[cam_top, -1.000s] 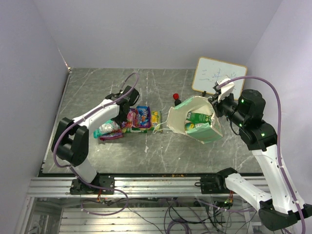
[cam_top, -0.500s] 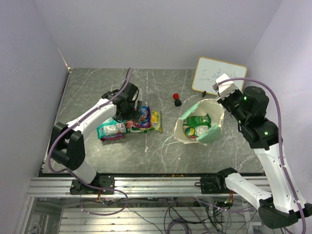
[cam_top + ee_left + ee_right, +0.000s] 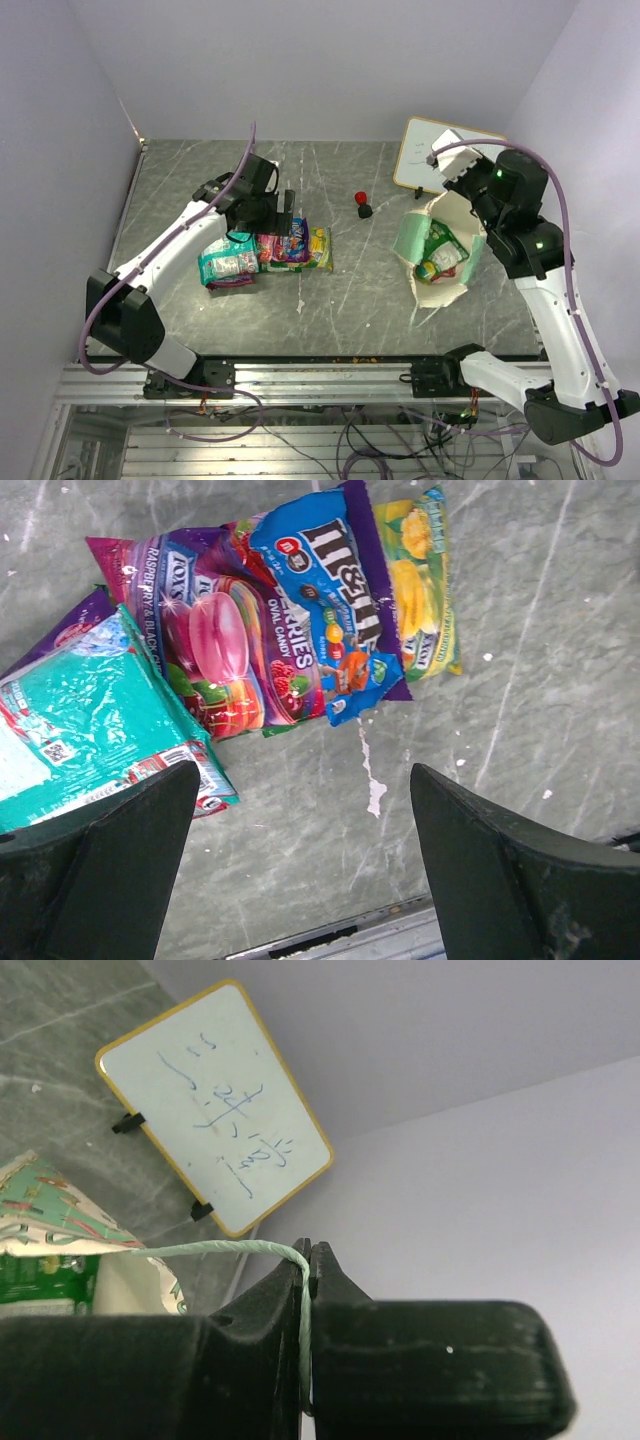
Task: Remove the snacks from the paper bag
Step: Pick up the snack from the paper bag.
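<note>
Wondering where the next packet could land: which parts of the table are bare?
Bare: the stretch between the snack packets and the paper bag, and the front strip near both. Crowded: the packet pile, and back right around knob and white board.

Left of the paper bag (image 3: 412, 238), a broad strip of bare table (image 3: 370, 290) lies open as far as the row of snacks (image 3: 268, 250), and the bag's near side is open too. A small knob (image 3: 363, 206) sits to its far left. The white board (image 3: 420, 150) stands just behind it. The right arm (image 3: 540, 265) crowds its right side.
</note>
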Controlling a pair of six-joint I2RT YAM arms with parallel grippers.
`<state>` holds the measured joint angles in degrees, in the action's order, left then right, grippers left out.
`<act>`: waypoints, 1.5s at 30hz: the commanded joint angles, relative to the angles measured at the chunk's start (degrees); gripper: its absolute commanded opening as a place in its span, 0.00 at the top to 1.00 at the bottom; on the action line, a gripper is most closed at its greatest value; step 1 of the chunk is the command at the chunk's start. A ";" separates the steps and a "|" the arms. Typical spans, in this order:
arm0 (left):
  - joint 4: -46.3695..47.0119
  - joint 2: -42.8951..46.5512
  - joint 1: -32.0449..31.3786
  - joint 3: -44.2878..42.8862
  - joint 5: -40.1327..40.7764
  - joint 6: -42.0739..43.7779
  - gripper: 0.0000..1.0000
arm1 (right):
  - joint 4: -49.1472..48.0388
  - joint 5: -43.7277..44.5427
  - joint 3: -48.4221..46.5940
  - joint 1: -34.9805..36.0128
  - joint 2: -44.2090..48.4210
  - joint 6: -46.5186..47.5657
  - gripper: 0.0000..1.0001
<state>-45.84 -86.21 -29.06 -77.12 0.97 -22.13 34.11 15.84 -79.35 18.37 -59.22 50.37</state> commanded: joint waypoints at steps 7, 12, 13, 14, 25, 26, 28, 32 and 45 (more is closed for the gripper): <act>3.29 3.77 0.23 1.97 -10.68 -3.03 0.04 | 14.46 -33.24 1.13 -0.24 6.03 -0.11 1.00; 5.16 4.73 0.23 2.81 -15.37 -4.09 0.06 | 12.34 -46.19 9.92 -0.26 11.81 -17.35 1.00; 6.56 5.08 0.23 3.32 -16.91 -4.53 0.06 | 10.25 -48.72 12.12 -0.27 12.95 -20.70 1.00; 7.92 5.55 0.23 3.83 -18.28 -4.97 0.06 | 8.96 -49.96 14.19 -0.28 13.81 -23.05 1.00; 28.78 13.66 -12.21 11.11 -18.40 -8.95 0.17 | 7.85 -45.99 17.08 -0.23 11.52 -33.89 1.00; 32.30 14.61 -15.77 12.25 -15.52 -8.39 0.18 | 8.83 -45.09 16.44 -0.25 11.19 -33.93 1.00; 38.84 16.65 -23.90 15.27 -8.83 -6.59 0.20 | 9.40 -43.88 15.34 -0.22 11.06 -34.36 1.00; 51.09 16.39 -34.36 20.18 -0.07 -2.36 0.26 | 8.70 -42.16 13.74 -0.22 11.73 -36.14 1.00; 65.23 -9.02 -50.62 8.14 11.35 16.69 0.72 | 8.39 -38.74 8.95 -0.26 11.38 -37.79 1.00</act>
<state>10.61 -90.78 -78.54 -65.43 7.49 -12.38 43.24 -24.58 -67.72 18.33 -48.01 13.87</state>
